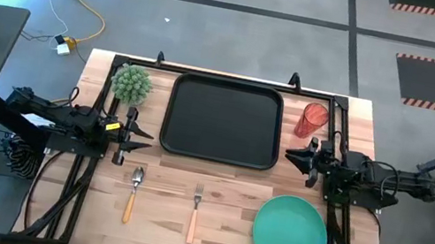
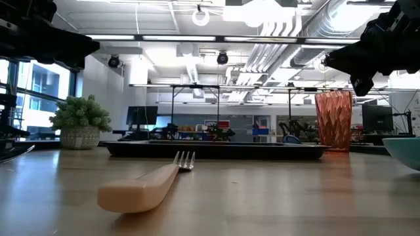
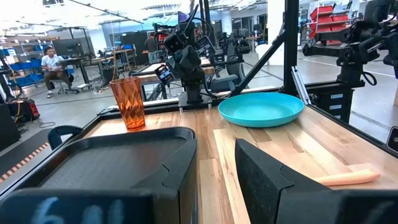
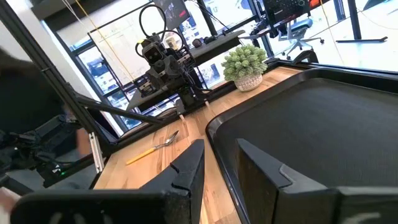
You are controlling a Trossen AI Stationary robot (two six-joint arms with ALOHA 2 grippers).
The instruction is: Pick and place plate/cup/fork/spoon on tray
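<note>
From overhead I see the tray (image 1: 223,121) lying bare at the back centre of the table (image 1: 224,240), nothing on it. The cup (image 1: 313,120) stands upright just off the tray's right edge, near the back right corner. The plate (image 1: 290,234) sits flat at the front right, well apart from the tray. The fork (image 1: 194,212) lies in front of the tray at centre, tines toward the tray, handle toward the front edge; the spoon (image 1: 133,192) lies parallel to it further left, bowl toward the tray. A small potted plant (image 1: 132,84) stands just beside the tray's left edge at the back. My left gripper (image 1: 136,135) hovers left of the tray, between the plant and the spoon, pointing toward the tray; in its wrist view the two fingers (image 3: 264,180) stand apart with bare table between them. My right gripper (image 1: 299,157) hovers just right of the tray, between cup and plate, pointing inward; its wrist view also shows its fingers (image 4: 273,177) apart, holding nothing, over the tray's edge.
</note>
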